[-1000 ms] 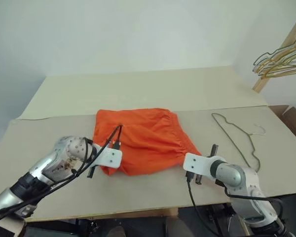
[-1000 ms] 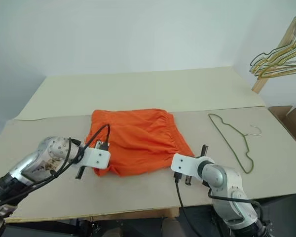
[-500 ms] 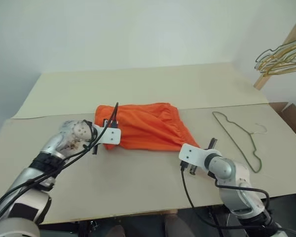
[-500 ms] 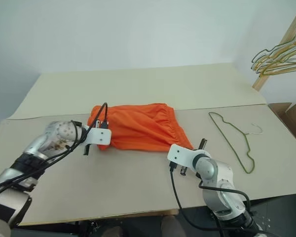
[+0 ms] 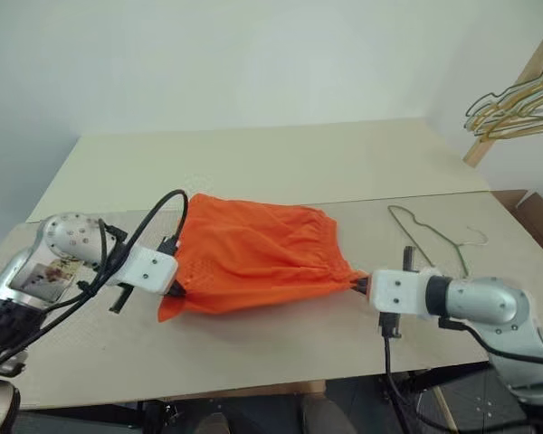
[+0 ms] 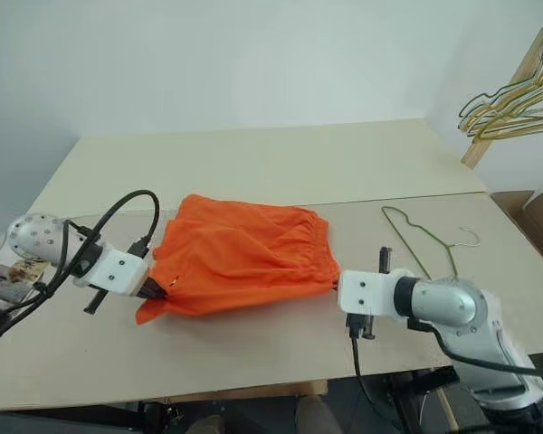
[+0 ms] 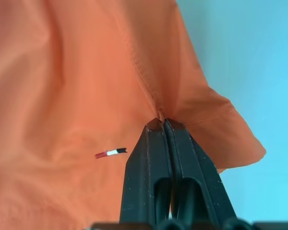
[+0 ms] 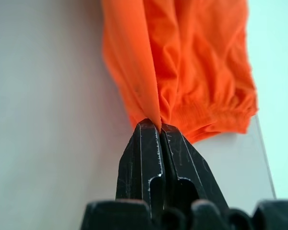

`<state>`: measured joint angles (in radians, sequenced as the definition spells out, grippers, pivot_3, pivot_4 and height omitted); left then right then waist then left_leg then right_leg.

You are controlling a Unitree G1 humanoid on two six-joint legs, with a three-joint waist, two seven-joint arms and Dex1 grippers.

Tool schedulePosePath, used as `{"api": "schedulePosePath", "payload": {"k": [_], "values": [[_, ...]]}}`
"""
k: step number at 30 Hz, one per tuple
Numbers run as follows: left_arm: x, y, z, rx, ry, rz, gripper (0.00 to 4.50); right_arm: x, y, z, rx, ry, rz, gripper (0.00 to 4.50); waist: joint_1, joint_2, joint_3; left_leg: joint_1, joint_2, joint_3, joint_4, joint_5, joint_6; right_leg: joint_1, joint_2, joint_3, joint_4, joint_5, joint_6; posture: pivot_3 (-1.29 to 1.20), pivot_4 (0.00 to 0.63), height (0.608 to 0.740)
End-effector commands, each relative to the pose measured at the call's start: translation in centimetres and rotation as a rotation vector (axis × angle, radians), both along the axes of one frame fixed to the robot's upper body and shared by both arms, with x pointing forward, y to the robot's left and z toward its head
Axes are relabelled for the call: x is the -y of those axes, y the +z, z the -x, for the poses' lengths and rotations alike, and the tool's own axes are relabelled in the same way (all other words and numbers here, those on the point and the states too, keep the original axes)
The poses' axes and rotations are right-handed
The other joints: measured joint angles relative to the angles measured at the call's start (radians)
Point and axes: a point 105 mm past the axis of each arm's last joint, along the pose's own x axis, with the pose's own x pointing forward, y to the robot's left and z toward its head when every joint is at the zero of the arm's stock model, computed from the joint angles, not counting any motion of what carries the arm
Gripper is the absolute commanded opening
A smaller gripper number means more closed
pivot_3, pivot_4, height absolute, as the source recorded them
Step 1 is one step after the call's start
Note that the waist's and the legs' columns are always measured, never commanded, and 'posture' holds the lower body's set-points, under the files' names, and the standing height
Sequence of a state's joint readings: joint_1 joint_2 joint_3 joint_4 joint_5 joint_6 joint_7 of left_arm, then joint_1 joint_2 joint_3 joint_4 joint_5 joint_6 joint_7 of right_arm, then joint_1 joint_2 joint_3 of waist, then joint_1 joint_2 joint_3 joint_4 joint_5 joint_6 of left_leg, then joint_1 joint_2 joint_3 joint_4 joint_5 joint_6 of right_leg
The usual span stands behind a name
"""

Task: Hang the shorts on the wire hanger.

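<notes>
**A:** Nearest the table's (image 5: 253, 362) front edge, what were the grippers doing?

**B:** Both were pinched tight on the shorts (image 5: 253, 258). The left gripper (image 7: 162, 125) had its fingers pressed together on a fold of orange cloth near a hem, with a tiny red, white and black mark on the fabric just beside them. The right gripper (image 8: 159, 128) was likewise clamped, on a pinch of cloth close to the gathered waistband.

**A:** And where were the shorts?

**B:** Stretched between the two grippers, across the middle of the table. The near edge ran taut from one pinch to the other and a loose corner drooped at the left gripper. Whether the rest touched the table, I could not tell.

**A:** The hanger?

**B:** The hanger (image 5: 434, 249) lay flat on the table, right of the shorts and apart from them, just behind the right gripper, its hook pointing right.

**A:** Anything farther back?

**B:** Beyond the table's far right corner, a bunch of hangers (image 5: 516, 99) hung from a wooden rod (image 5: 516, 95).
</notes>
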<state>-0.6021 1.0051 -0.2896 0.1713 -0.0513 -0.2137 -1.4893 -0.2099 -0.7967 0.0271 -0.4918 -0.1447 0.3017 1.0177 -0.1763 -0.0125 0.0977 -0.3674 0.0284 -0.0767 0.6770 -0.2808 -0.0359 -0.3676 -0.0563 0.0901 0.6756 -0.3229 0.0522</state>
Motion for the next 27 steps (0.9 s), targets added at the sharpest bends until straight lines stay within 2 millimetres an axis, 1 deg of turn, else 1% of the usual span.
{"api": "schedulePosePath", "payload": {"k": [1, 2, 4, 5, 6, 7, 8, 9, 10, 12, 13, 15, 16, 17, 18, 19, 21, 22, 23, 24, 25, 27], "values": [[1.4, 2.8, -5.3, 0.213, 0.146, 0.089, 0.02, 0.4, 3.1, -5.7, 0.157, -0.188, -0.112, 0.0, -0.001, -0.003, -0.003, 0.0, 0.0, 0.0, 0.001, 0.0, 0.0, 0.0, 0.0, 0.0, 0.0, 0.0, 0.0, -0.12, 0.021, 0.74], [2.0, 4.0, -7.7, 0.293, 0.216, 0.13, 0.02, 0.7, 4.4, -8.0, 0.219, -0.28, -0.156, 0.0, -0.001, -0.004, -0.004, 0.0, -0.001, 0.0, 0.002, 0.0, 0.0, 0.0, 0.0, 0.0, 0.001, 0.0, 0.0, -0.11, 0.018, 0.74], [2.9, 6.3, -11.5, 0.44, 0.345, 0.195, 0.02, 1.3, 6.8, -11.7, 0.319, -0.434, -0.239, 0.0, -0.001, -0.007, -0.007, 0.0, -0.003, -0.002, 0.003, 0.002, -0.003, 0.0, -0.001, -0.001, 0.002, 0.0, 0.0, -0.12, 0.001, 0.74], [3.4, 8.1, -13.5, 0.528, 0.427, 0.241, 0.02, 1.5, 8.4, -13.3, 0.392, -0.501, -0.28, 0.0, -0.002, -0.007, -0.009, -0.001, -0.004, -0.003, 0.002, 0.003, -0.005, -0.002, -0.003, -0.001, 0.002, 0.001, 0.001, -0.11, 0.0, 0.74], [3.8, 10.4, -15.3, 0.63, 0.527, 0.308, 0.02, 1.7, 10.5, -14.9, 0.479, -0.566, -0.343, 0.0, -0.004, -0.008, -0.009, -0.001, -0.005, -0.004, 0.003, 0.003, -0.005, -0.003, -0.003, -0.001, 0.004, 0.0, 0.001, -0.11, 0.0, 0.74], [4.1, 12.8, -16.7, 0.733, 0.62, 0.379, 0.02, 2.0, 12.5, -16.1, 0.559, -0.635, -0.409, 0.0, -0.007, -0.008, -0.009, -0.004, -0.005, -0.004, 0.002, 0.003, -0.006, -0.006, -0.004, -0.001, 0.005, 0.0, 0.001, -0.11, 0.0, 0.74], [4.4, 15.3, -17.6, 0.847, 0.703, 0.444, 0.02, 2.3, 14.7, -16.9, 0.648, -0.694, -0.477, 0.0, -0.01, -0.008, -0.01, -0.007, -0.006, -0.004, 0.002, 0.007, -0.011, -0.011, -0.006, 0.0, 0.006, 0.0, 0.001, -0.11, 0.0, 0.74], [4.5, 17.8, -18.0, 0.97, 0.77, 0.503, 0.02, 2.5, 16.8, -17.2, 0.744, -0.734, -0.542, 0.0, -0.015, -0.008, -0.01, -0.014, -0.007, -0.004, 0.002, 0.009, -0.015, -0.018, -0.007, 0.0, 0.012, 0.0, 0.001, -0.11, 0.0, 0.74], [4.5, 20.5, -18.0, 1.091, 0.834, 0.587, 0.02, 2.6, 18.9, -17.2, 0.854, -0.759, -0.603, 0.0, -0.02, -0.008, -0.011, -0.019, -0.008, -0.004, 0.002, 0.01, -0.016, -0.025, -0.009, 0.0, 0.014, 0.0, 0.001, -0.12, 0.0, 0.74], [4.6, 25.0, -17.0, 1.265, 0.906, 0.767, 0.02, 2.4, 22.4, -16.2, 1.038, -0.742, -0.728, 0.0, -0.031, -0.009, -0.011, -0.029, -0.016, -0.002, 0.002, 0.011, -0.018, -0.041, -0.019, 0.0, 0.027, -0.001, 0.004, -0.12, 0.0, 0.74], [4.5, 26.7, -16.4, 1.315, 0.934, 0.839, 0.02, 2.2, 23.5, -15.7, 1.097, -0.716, -0.776, 0.0, -0.035, -0.009, -0.011, -0.032, -0.017, -0.001, 0.002, 0.011, -0.019, -0.044, -0.021, 0.0, 0.027, -0.002, 0.005, -0.12, 0.0, 0.74], [4.6, 29.1, -15.2, 1.419, 0.927, 0.944, 0.02, 1.8, 24.3, -14.9, 1.182, -0.653, -0.808, 0.0, -0.05, -0.01, -0.013, -0.042, -0.018, 0.001, 0.002, 0.011, -0.019, -0.054, -0.023, 0.002, 0.028, -0.002, 0.006, -0.13, 0.0, 0.74], [4.7, 29.9, -14.7, 1.466, 0.903, 0.967, 0.02, 1.4, 24.2, -14.6, 1.203, -0.609, -0.814, 0.0, -0.057, -0.01, -0.015, -0.044, -0.021, 0.001, 0.002, 0.011, -0.018, -0.055, -0.025, 0.003, 0.027, -0.001, 0.006, -0.13, 0.0, 0.74], [4.8, 30.2, -14.4, 1.49, 0.882, 0.988, 0.02, 1.2, 23.4, -14.5, 1.203, -0.569, -0.789, 0.0, -0.06, -0.01, -0.017, -0.044, -0.022, 0.001, 0.001, 0.011, -0.019, -0.055, -0.027, 0.002, 0.027, -0.001, 0.007, -0.14, 0.0, 0.74], [5.0, 30.1, -14.3, 1.477, 0.852, 1.017, 0.02, 0.9, 22.1, -14.6, 1.193, -0.526, -0.738, 0.0, -0.063, -0.01, -0.021, -0.043, -0.024, 0.002, 0.001, 0.011, -0.018, -0.055, -0.028, 0.002, 0.027, -0.001, 0.008, -0.14, 0.0, 0.74], [5.3, 29.8, -14.3, 1.459, 0.819, 1.028, 0.02, 0.9, 20.9, -14.6, 1.178, -0.493, -0.699, 0.0, -0.065, -0.011, -0.024, -0.043, -0.027, 0.001, 0.001, 0.011, -0.018, -0.054, -0.031, 0.002, 0.027, -0.001, 0.01, -0.14, 0.0, 0.74], [5.7, 28.6, -14.4, 1.436, 0.741, 1.012, 0.02, 1.5, 18.1, -14.5, 1.138, -0.463, -0.632, 0.0, -0.065, -0.011, -0.027, -0.042, -0.031, 0.001, 0.002, 0.012, -0.018, -0.051, -0.035, 0.001, 0.026, -0.001, 0.012, -0.14, 0.0, 0.74], [6.3, 27.0, -14.5, 1.367, 0.665, 1.007, 0.02, 2.1, 15.9, -14.1, 1.106, -0.435, -0.583, 0.0, -0.065, -0.011, -0.029, -0.041, -0.032, 0.001, 0.003, 0.012, -0.017, -0.049, -0.036, 0.001, 0.025, 0.0, 0.014, -0.14, 0.0, 0.74], [6.6, 25.9, -14.5, 1.319, 0.612, 1.006, 0.02, 2.4, 14.4, -13.7, 1.082, -0.413, -0.548, 0.0, -0.061, -0.01, -0.031, -0.039, -0.033, 0.001, 0.003, 0.015, -0.016, -0.045, -0.037, 0.001, 0.022, 0.0, 0.017, -0.14, 0.009, 0.74], [7.1, 23.6, -14.5, 1.201, 0.528, 1.001, 0.02, 2.6, 12.2, -12.9, 1.039, -0.353, -0.48, 0.0, -0.058, -0.01, -0.031, -0.035, -0.034, 0.0, 0.002, 0.016, -0.015, -0.038, -0.037, 0.0, 0.017, 0.0, 0.018, -0.14, 0.016, 0.74], [7.4, 22.1, -14.2, 1.125, 0.469, 0.997, 0.02, 2.7, 10.9, -12.3, 1.008, -0.31, -0.438, 0.0, -0.056, -0.007, -0.033, -0.031, -0.034, 0.0, 0.002, 0.016, -0.014, -0.034, -0.037, -0.001, 0.018, 0.0, 0.018, -0.14, 0.019, 0.74], [7.6, 19.0, -13.2, 0.968, 0.358, 0.991, 0.02, 2.7, 7.9, -10.7, 0.909, -0.218, -0.374, 0.0, -0.062, -0.006, -0.034, -0.028, -0.034, 0.0, 0.002, 0.016, -0.014, -0.03, -0.037, 0.0, 0.014, 0.0, 0.018, -0.15, 0.028, 0.74]]}}
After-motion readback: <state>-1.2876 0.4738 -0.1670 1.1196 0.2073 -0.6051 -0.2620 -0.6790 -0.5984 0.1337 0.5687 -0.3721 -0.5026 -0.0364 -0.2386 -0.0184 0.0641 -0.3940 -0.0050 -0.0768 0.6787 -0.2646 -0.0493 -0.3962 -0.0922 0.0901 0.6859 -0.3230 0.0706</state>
